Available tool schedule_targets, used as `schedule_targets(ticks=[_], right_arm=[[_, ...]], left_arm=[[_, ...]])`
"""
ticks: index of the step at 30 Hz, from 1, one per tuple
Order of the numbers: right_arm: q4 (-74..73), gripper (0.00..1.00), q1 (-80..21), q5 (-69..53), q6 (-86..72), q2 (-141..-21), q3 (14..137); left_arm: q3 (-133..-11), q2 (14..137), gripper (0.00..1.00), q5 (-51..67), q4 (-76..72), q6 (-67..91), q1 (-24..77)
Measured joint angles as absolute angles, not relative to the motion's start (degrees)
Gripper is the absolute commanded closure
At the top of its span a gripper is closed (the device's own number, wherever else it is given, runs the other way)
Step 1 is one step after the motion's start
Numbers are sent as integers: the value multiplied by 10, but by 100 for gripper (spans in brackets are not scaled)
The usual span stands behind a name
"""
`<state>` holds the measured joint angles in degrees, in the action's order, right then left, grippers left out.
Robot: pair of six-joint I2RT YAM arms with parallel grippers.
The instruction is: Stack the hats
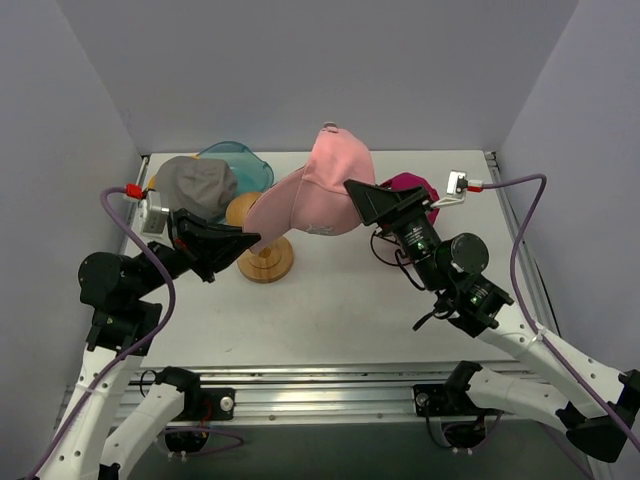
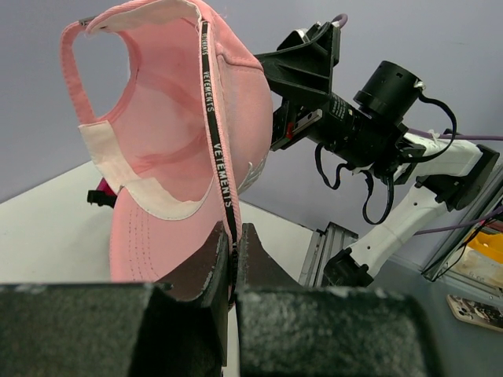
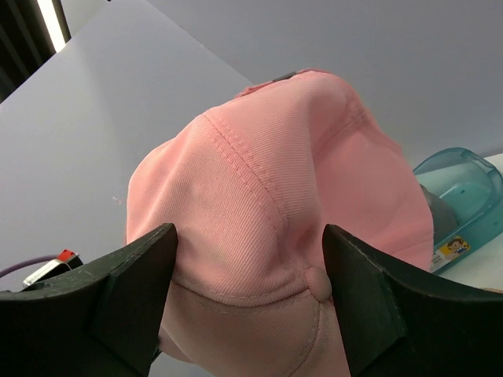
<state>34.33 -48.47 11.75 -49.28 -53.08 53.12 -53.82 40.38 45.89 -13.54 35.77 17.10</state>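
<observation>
Left gripper (image 2: 233, 236) fingers, right at the lens, are clamped on the light pink cap (image 2: 157, 157) at its brim edge and black strap. The cap is up in mid-air.

Right wrist: right gripper (image 3: 250, 232) jaws stand wide astride the crown; can't tell if they touch.

Top: you're mid-carry, so next close the right gripper on it. Grey cap (image 1: 195, 185) and magenta cap (image 1: 410, 185) are half hidden.

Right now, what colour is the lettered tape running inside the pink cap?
The tape is black with white lettering; the left wrist view shows it best.

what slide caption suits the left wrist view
Left gripper pinching the pink cap by its brim, right gripper around the crown.
</observation>
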Motion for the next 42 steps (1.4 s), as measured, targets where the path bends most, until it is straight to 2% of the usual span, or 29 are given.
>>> schedule_targets(ticks=[1,4,5,7,10,11,15,18,21,31,36,42], right_arm=[[346,34,-485,116,-491,-531,530],[349,52,-485,113,-479,-528,528],[352,64,-485,112,-475,-524,524],[354,70,-485,110,-465,-515,516],[361,75,-485,102,-440,-502,502],[367,80,-485,96,-426,-498,496],[371,88,-485,75,-345,-475,473],[349,96,-485,59,-258,-468,477],[291,100,-485,45,-151,-467,498],[115,98,-485,-80,120,-453,531],[38,98,-485,-157,197,-457,538],[13,99,-485,-212,238,-464,532]], left_arm=[[-538,407,98,460,-135,357,173],[-538,412,98,461,-125,351,176],[-538,413,98,461,-122,349,177],[-539,415,97,463,-112,343,179],[-547,420,82,468,-91,338,182],[-550,423,67,470,-88,339,183],[-553,426,38,483,-81,344,183],[-574,427,27,477,-43,340,183],[-624,441,24,459,6,335,184],[-795,577,21,409,127,325,184],[-828,651,22,416,179,310,185],[-832,699,22,430,236,284,197]])
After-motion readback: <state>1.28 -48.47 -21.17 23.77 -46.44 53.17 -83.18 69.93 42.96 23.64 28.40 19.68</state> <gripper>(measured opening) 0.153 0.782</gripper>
